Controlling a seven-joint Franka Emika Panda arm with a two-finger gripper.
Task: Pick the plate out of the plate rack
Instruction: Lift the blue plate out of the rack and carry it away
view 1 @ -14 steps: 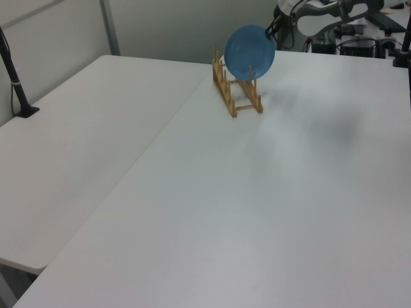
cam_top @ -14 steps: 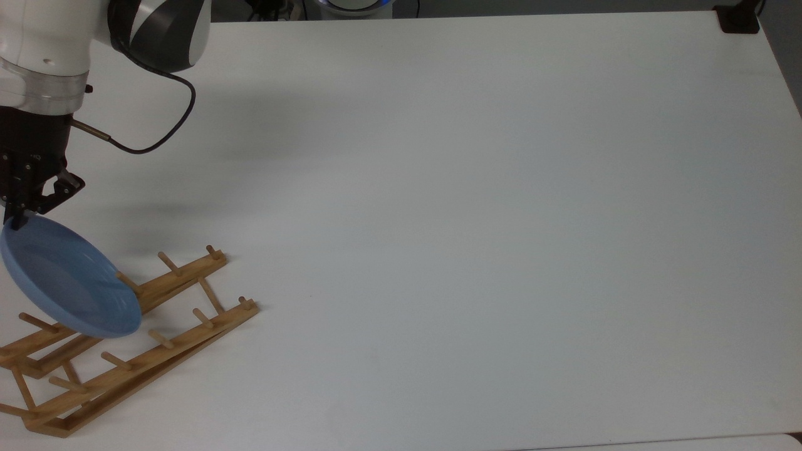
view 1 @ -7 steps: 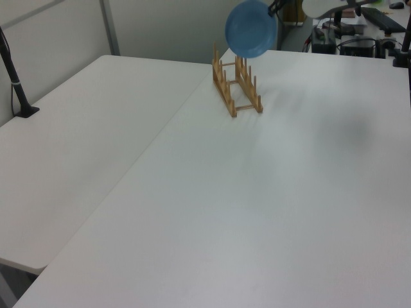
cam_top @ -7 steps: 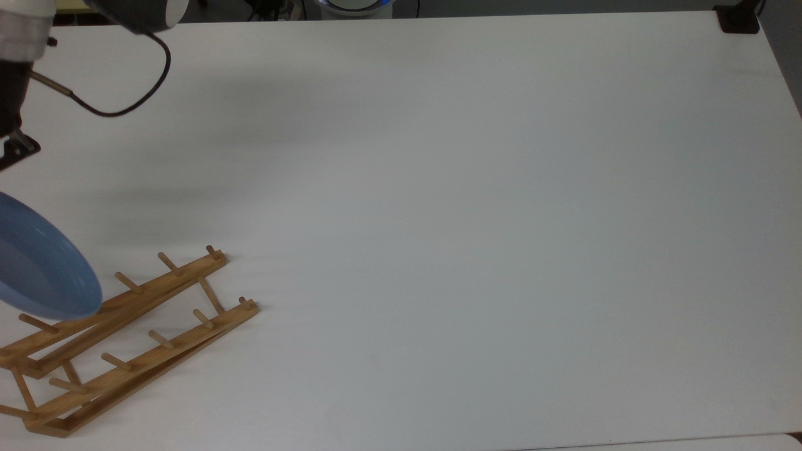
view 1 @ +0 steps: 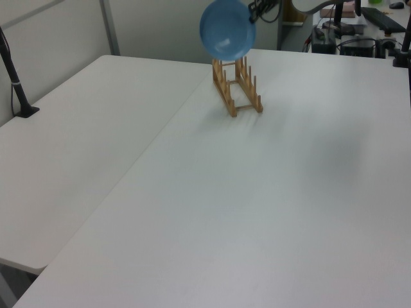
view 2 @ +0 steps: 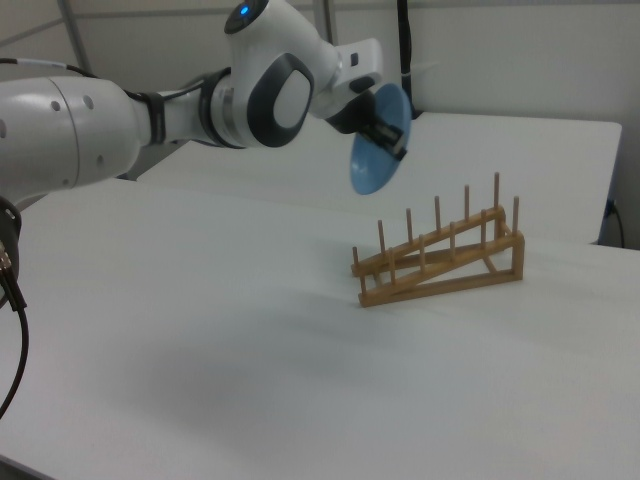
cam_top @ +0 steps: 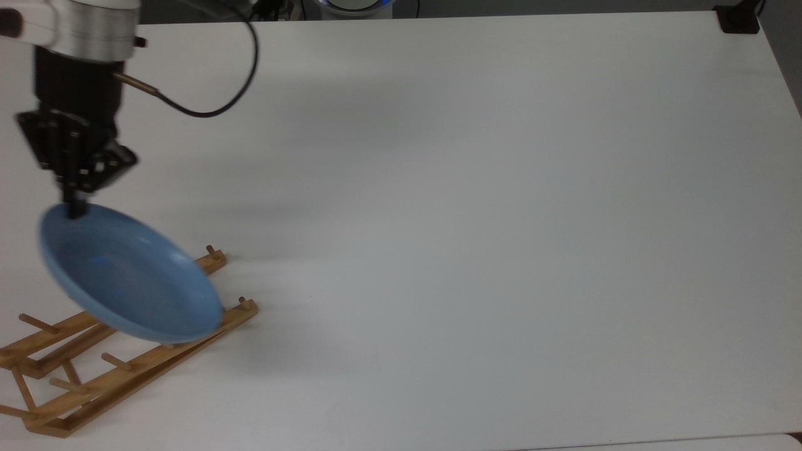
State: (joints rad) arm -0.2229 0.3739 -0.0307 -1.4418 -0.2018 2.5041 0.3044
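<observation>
One round, shallow, matte blue plate (cam_top: 128, 282) hangs in the air, pinched at its upper rim by the black two-finger gripper (cam_top: 76, 210) of the white robot arm (view 2: 150, 110); the jaws are clenched on that edge. In the right view the plate (view 2: 379, 140) is clear of the light brown wooden plate rack (view 2: 440, 258), up and toward the right view's left of it, tilted with its hollow face turned toward the right view's left. In the left view the plate (view 1: 227, 29) floats above the rack (view 1: 237, 84), with the gripper (view 1: 253, 9) at its upper right edge. In the top view the plate overlaps the rack's (cam_top: 81, 369) end toward the top view's right, hiding several pegs. Both rails of the rack rest on the white table (cam_top: 476, 207), and its upright pegs hold nothing. A black cable (cam_top: 207, 106) loops from the gripper's body across the top view's upper left.
</observation>
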